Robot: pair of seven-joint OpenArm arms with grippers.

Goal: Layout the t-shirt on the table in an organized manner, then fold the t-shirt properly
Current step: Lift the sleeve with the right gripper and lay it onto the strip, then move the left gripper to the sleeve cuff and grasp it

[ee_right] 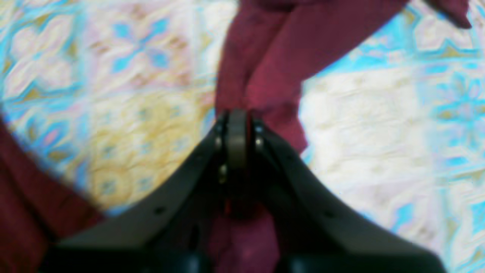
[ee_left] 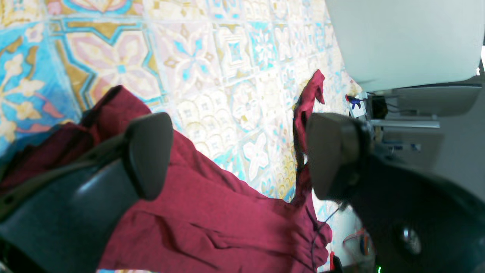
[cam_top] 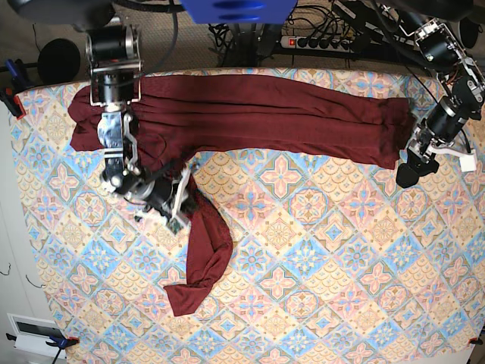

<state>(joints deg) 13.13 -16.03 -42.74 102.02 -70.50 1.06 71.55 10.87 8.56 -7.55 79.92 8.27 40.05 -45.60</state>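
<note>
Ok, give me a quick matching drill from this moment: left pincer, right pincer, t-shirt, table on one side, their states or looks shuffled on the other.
Column one:
1. left pincer
2. right pincer
3. t-shirt
4. table

Column two:
A. dark red, bunched in a long band with one sleeve trailing down
B. pastel diamond tile pattern
C. jaws wide apart above the cloth
D. clamped shut on a fold of fabric

Pairs: 1-C, 2-D, 3-A, 4-B

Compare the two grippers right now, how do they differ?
The right gripper is shut on the t-shirt, pinching a fold of it; the left gripper is open and holds nothing. In the base view, the right one is over the table's middle-left, the left one at the shirt's far end by the edge. Both are black.
</note>
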